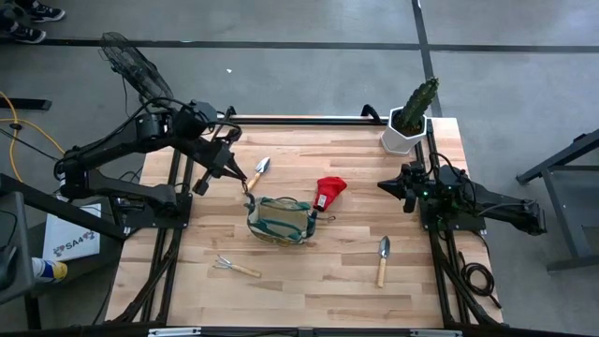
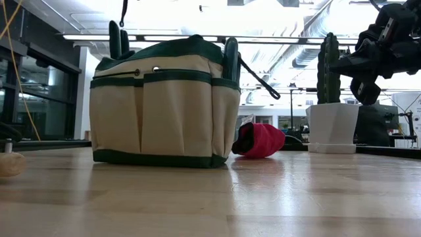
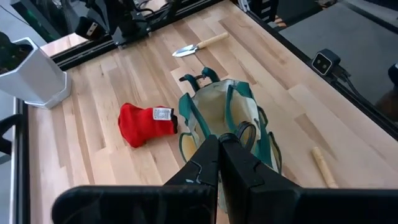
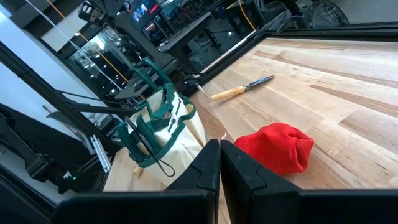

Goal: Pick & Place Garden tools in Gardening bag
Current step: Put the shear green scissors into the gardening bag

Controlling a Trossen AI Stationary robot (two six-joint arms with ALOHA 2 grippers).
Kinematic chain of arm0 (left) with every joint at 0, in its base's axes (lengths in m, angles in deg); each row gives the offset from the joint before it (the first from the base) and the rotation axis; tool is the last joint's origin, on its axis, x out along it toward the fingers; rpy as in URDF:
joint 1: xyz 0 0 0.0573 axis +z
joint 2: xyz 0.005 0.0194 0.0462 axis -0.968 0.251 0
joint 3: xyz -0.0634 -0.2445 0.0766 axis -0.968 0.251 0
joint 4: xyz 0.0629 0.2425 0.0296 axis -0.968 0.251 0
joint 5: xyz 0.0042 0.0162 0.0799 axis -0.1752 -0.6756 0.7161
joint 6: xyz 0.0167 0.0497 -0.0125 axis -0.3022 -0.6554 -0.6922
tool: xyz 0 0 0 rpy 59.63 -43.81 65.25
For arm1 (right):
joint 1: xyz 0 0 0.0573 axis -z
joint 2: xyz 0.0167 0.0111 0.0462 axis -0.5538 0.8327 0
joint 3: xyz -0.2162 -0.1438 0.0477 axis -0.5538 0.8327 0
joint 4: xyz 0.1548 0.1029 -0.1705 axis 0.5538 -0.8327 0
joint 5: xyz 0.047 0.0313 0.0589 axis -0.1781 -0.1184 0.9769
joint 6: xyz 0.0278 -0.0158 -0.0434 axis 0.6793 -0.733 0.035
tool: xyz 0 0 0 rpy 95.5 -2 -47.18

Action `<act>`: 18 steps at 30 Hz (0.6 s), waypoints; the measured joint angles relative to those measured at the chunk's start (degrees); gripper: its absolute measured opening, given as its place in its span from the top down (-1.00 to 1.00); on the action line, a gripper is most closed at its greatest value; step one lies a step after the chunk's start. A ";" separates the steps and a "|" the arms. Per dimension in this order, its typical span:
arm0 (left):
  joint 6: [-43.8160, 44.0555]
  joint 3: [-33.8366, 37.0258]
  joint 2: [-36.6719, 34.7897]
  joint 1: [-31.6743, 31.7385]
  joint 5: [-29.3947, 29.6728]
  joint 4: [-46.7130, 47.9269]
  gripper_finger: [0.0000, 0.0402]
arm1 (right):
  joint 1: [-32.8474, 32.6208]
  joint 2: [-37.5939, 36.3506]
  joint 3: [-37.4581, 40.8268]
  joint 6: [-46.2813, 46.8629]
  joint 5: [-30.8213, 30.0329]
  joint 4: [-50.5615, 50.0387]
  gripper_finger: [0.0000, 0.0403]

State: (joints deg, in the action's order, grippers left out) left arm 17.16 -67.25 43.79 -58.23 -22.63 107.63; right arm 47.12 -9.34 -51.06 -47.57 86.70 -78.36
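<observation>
The tan gardening bag [image 1: 281, 220] with green trim stands upright on its base mid-table; dark handles [image 2: 118, 39] stick up from it. One trowel [image 1: 259, 171] lies flat far left of the bag. Another trowel [image 1: 383, 257] lies near right. The hand rake [image 1: 236, 268] lies near left. The red glove-like piece [image 1: 329, 192] lies just right of the bag. My left gripper [image 1: 236, 173] is shut on the thin dark cord loop at the bag's left end, raised above the table by the far-left trowel; the bag shows beyond its tips [image 3: 221, 144]. My right gripper [image 1: 388, 185] is shut and empty, raised right of the red piece [image 4: 277, 146].
A green cactus in a white pot [image 1: 407, 126] stands at the far right corner, close behind my right arm. Bare wood lies between the rake and the near-right trowel. A wooden handle end [image 2: 10, 161] shows at the low view's left edge.
</observation>
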 joint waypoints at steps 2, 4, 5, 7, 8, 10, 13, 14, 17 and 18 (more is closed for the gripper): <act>0.32 0.00 0.02 0.00 -0.32 -0.01 1.00 | 0.00 0.00 0.00 0.00 0.00 0.00 0.98; 0.98 0.00 0.02 0.00 -0.53 -0.02 1.00 | 0.00 0.02 0.00 0.00 0.00 0.00 0.98; 1.17 0.00 0.09 -0.02 -0.60 -0.02 1.00 | 0.00 0.02 0.00 0.00 0.00 0.00 0.98; 1.36 0.00 0.17 -0.02 -1.34 0.00 1.00 | 0.00 0.02 0.00 0.00 0.00 0.00 0.98; 1.39 0.00 0.17 0.00 -2.21 0.00 1.00 | 0.00 0.02 0.00 0.00 0.00 0.00 0.98; 1.49 0.00 0.15 -0.02 -4.11 -0.02 1.00 | 0.00 0.02 0.00 0.00 0.00 0.00 0.98; 1.82 0.00 0.17 -0.04 -4.42 -0.02 1.00 | 0.00 0.01 0.00 0.00 0.00 0.00 0.98; 2.06 0.00 0.22 -0.04 -4.43 -0.02 1.00 | 0.00 0.02 0.00 0.00 0.00 0.00 0.98; 2.63 0.00 0.48 -0.02 -5.33 0.04 1.00 | 0.00 0.01 0.00 0.00 0.00 0.00 0.98; 2.65 0.16 0.52 -0.02 -5.97 -0.12 1.00 | 0.00 0.02 0.00 0.00 0.00 0.00 0.98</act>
State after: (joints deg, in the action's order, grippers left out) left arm 19.81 -67.09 44.31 -58.25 -28.60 107.51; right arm 47.12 -9.32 -51.06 -47.57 86.70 -78.36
